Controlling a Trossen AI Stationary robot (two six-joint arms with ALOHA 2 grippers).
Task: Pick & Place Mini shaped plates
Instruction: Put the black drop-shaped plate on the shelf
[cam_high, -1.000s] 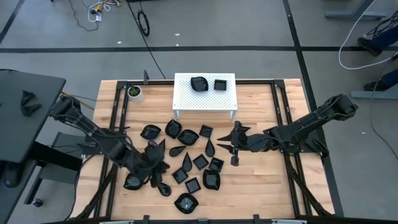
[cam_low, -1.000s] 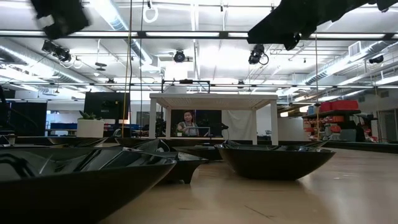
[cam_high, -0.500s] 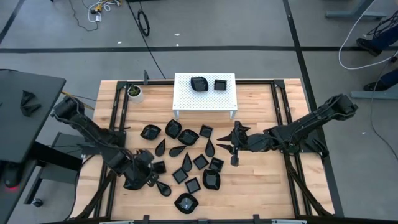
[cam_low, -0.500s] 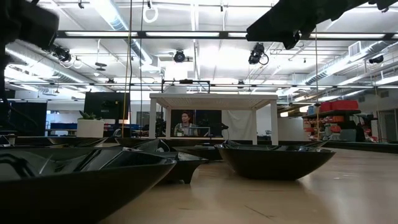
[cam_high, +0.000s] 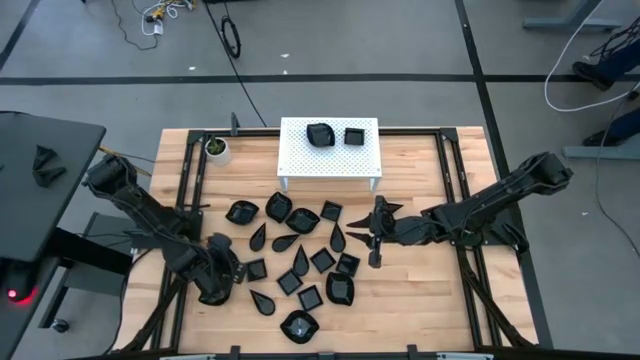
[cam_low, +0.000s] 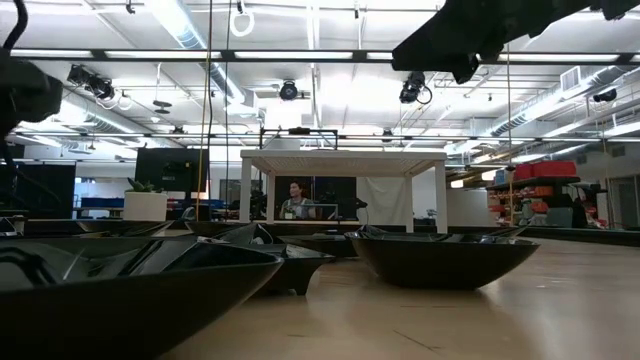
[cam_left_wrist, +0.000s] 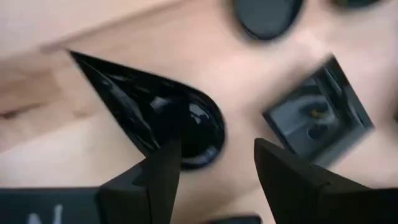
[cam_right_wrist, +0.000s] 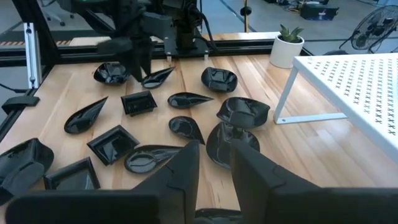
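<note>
Several mini shaped plates (cam_high: 300, 255), glossy black, lie scattered on the middle of the wooden table. Two more sit on the white rack (cam_high: 330, 165) at the back. My left gripper (cam_high: 220, 270) points down at the near left, open over a teardrop plate (cam_left_wrist: 149, 112). One fingertip (cam_left_wrist: 165, 168) shows in front of that plate's round end. A square plate (cam_left_wrist: 320, 121) lies beside the other finger. My right gripper (cam_right_wrist: 214, 162) hovers right of the plates, open with nothing between its fingers. My left gripper comes from above with its fingers apart. One fingertip (cam_left_wrist: 166, 158) overlaps the round end (cam_left_wrist: 202, 127) of the teardrop plate, which lies flat on the table. I cannot tell whether the finger touches it.
A small white cup with a green plant (cam_high: 216, 148) stands at the far left, beside the rack. Black frame rails (cam_high: 185, 200) run along the table's left and right sides. Bare wood (cam_high: 420, 290) lies to the near right of the plates.
My left gripper has gone down and toward the table's left edge, turning about its own axis as it went. It now stands low over the plates at the near left. The plates on the table lie where they were.
</note>
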